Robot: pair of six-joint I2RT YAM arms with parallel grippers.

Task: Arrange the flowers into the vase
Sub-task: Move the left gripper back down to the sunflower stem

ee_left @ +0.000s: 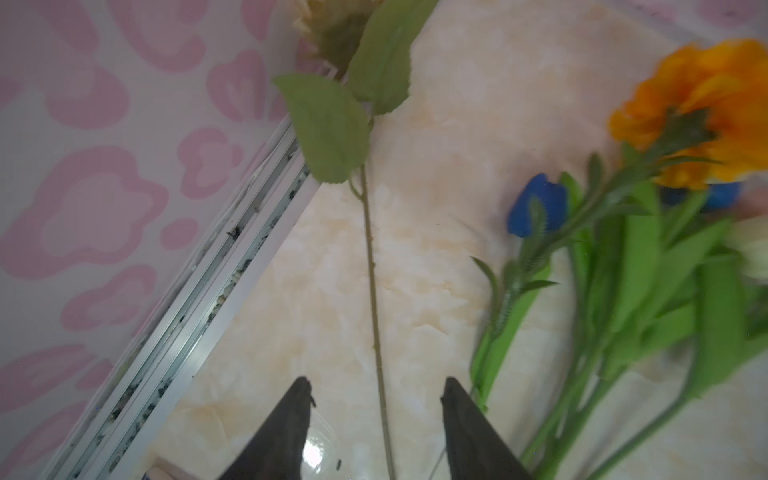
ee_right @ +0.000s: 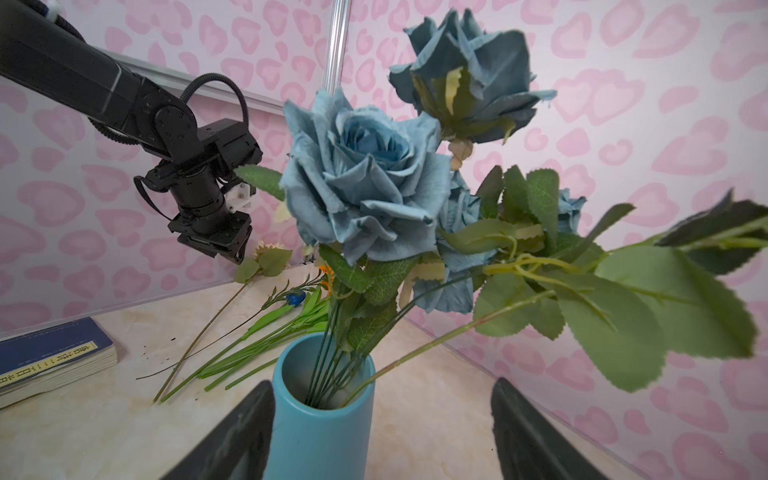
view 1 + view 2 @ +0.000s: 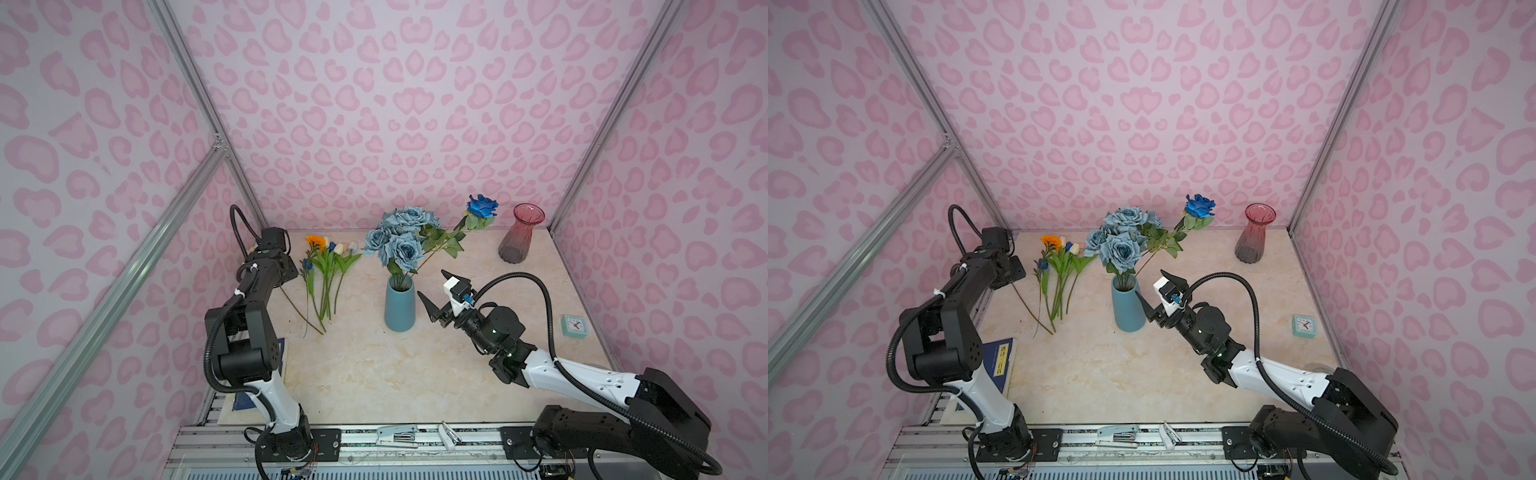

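Straddling sunflower stem, left tool parted.

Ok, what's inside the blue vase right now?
The blue vase holds the thin dark stems of the dusty-blue rose bunch and the leaning stem of the bright blue rose. The vase's wall hides the stem ends and the bottom.
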